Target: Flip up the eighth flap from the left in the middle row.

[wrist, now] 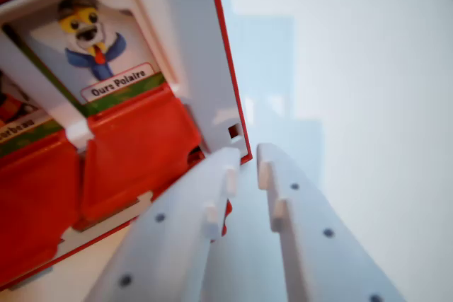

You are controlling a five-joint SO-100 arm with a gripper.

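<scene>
I see my gripper (245, 152) with its jaws slightly apart, gripping nothing, at the game board's (195, 47) corner; the red flap (138, 150) under the "Ours Polaire" card (99, 51) lies just to the wrist view's left.

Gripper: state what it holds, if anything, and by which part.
Nothing is held. The gripper is open, its fingertips at the game board's lower corner beside the red flap, with only empty gap between them.

A pale, glossy white table surface (368, 90) fills the wrist view's right. It is brightly, evenly lit. Faint rectangular bluish reflections cross it.
</scene>
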